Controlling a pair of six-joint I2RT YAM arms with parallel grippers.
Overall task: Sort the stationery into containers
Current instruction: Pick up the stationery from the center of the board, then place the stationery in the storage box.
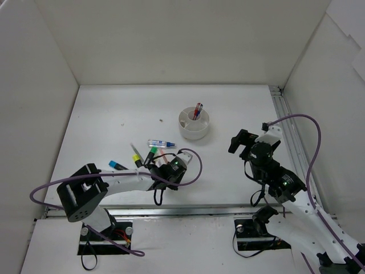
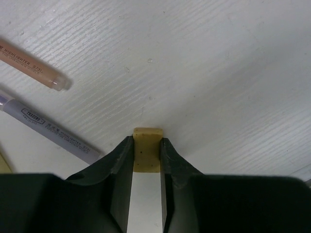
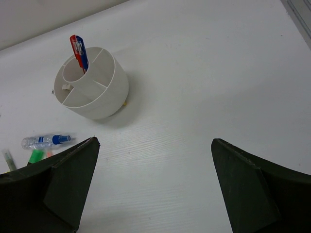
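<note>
Left end effector (image 2: 146, 145) clenched on the beige eraser (image 2: 147, 137). It's pinched across the narrow sides, long axis pointing straight out past the fingertips, low over the surface (image 2: 218, 73). White tub (image 1: 193, 133) is near, up-right of it in the top view. Right end effector (image 3: 154, 141) released, spread wide. Left arm's job, I'd say: lift, swing up-right.

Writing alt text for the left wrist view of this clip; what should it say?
The left arm's two black jaws pinch a small beige rectangular eraser at the white table surface. To the left lie two slim highlighters, a peach-coloured highlighter and a pale grey highlighter.
</note>
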